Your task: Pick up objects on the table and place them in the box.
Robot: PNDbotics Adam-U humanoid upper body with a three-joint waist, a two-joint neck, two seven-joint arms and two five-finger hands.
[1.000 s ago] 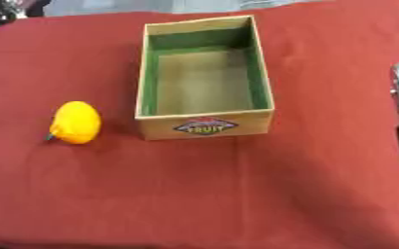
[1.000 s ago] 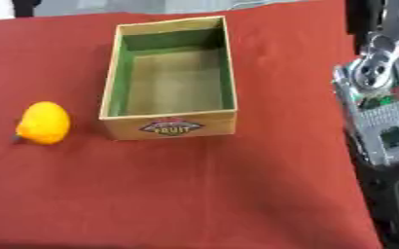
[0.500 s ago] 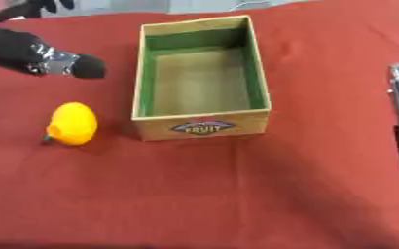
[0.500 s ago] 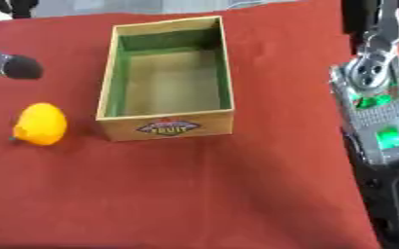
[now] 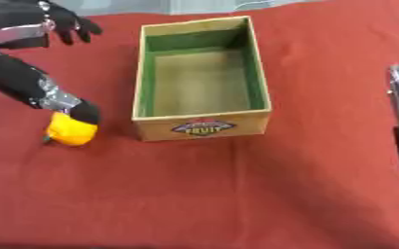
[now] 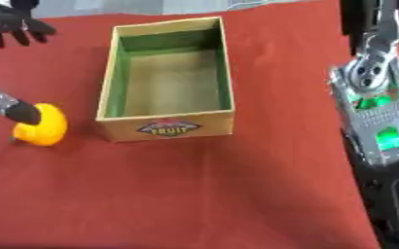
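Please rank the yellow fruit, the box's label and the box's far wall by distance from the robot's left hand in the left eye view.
Measured from the left hand, at the upper left:
1. Far wall of the box, just to its right along the top.
2. Yellow fruit, below it at the left.
3. Label, on the box's near face, lower right.

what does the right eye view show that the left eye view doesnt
Only the right eye view shows the right arm at length: silver plates with green lights, running down that edge. Its hand is out of view.

Only the left eye view shows more of the left arm and the whole left hand, fingers spread, above it.

Both show the open box, nothing in it, on the red cloth, and the yellow fruit to its left, with a dark fingertip touching it.
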